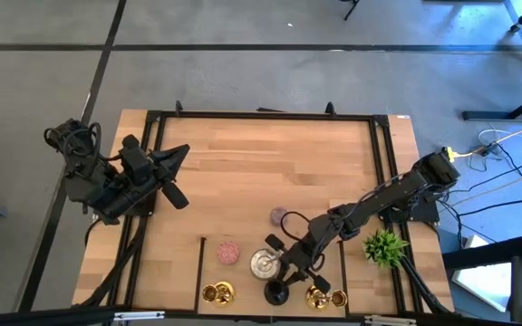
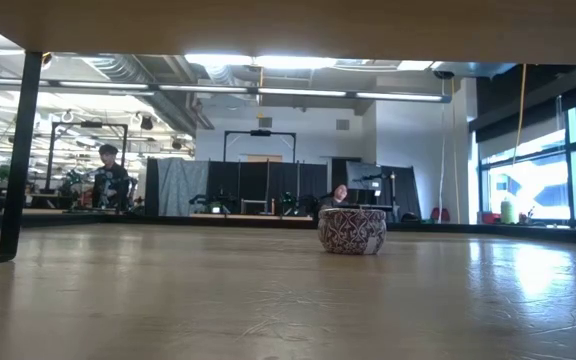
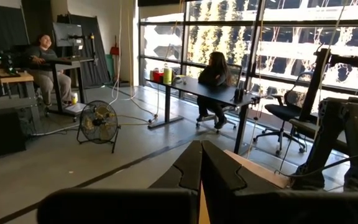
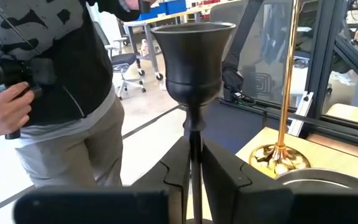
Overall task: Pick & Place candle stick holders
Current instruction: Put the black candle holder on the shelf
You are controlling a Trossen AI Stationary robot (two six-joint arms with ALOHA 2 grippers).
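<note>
Item: black holder point(image 4: 194, 68), thin-stemmed, standing upright at the table's near edge between the gold holders point(image 1: 217, 292) and a second gold group point(image 1: 320, 296), apparently to complete a row. Right gripper point(image 4: 194, 163) flanks the stem, its fingers closed on or barely off it; release seems under way. Silver holder point(image 1: 264, 263) and two pink holders point(image 1: 229, 252) sit just behind. Left gripper point(image 3: 201, 171) is parked far left, fingers together, empty.

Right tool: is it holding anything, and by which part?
The right tool grips the black candle holder by its thin stem, just below the cup.
</note>
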